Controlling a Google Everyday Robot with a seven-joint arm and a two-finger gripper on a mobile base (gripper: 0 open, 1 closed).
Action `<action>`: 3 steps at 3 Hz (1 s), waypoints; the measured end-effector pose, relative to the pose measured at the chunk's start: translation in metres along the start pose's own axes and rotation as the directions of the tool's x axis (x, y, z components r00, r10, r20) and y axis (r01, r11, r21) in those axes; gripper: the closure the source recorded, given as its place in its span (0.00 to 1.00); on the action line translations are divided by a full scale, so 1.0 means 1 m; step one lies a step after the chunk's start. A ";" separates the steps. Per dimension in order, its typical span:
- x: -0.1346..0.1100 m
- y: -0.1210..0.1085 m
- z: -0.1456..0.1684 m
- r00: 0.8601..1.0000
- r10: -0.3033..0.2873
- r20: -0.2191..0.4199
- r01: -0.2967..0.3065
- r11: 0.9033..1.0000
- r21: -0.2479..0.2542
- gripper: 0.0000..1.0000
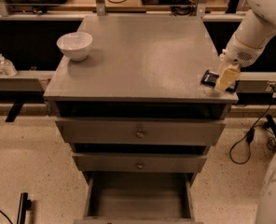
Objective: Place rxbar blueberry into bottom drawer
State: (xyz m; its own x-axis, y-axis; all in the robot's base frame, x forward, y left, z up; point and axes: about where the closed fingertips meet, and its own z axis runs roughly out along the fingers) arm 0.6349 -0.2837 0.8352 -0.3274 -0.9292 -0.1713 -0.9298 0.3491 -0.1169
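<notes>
The rxbar blueberry (210, 77) is a small dark flat bar lying near the right front corner of the grey cabinet top (142, 55). My gripper (224, 79), with pale yellow fingers, hangs from the white arm at the right and reaches down over the bar's middle, partly covering it. The bottom drawer (138, 195) is pulled open at the base of the cabinet, and its plain grey interior shows nothing inside.
A white bowl (75, 45) stands at the back left of the cabinet top. Two shallower drawers with round knobs (140, 134) are shut above the open one. Cables lie on the floor at the right (250, 143). A shelf runs behind the cabinet.
</notes>
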 end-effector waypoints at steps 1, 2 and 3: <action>0.001 0.002 0.007 1.000 0.011 0.005 -0.011 1.000 -0.007 0.72; 0.001 0.002 0.006 1.000 0.011 0.006 -0.011 1.000 -0.007 0.92; 0.001 0.002 0.006 1.000 0.011 0.006 -0.011 1.000 -0.007 1.00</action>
State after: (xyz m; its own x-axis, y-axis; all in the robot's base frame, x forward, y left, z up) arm 0.6339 -0.2827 0.8291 -0.3369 -0.9244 -0.1790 -0.9272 0.3588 -0.1079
